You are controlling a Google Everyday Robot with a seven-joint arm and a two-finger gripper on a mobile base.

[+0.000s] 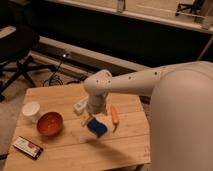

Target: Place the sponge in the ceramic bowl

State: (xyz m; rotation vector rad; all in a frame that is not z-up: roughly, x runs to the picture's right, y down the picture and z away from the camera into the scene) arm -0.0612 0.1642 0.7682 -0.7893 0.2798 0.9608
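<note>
The dark blue sponge point(98, 127) lies on the wooden table point(65, 155), right of centre. My gripper point(90, 118) hangs off the white arm, low over the sponge's upper left edge and hiding part of it. The orange-red ceramic bowl point(50, 123) stands to the left of the sponge, a short gap away, with nothing in it.
An orange carrot-like stick point(115, 115) lies just right of the sponge. A white packet point(80, 106) sits behind the gripper, partly covered by it. A white cup point(31, 110) stands left of the bowl, and a dark flat packet point(28, 147) lies at the front left corner.
</note>
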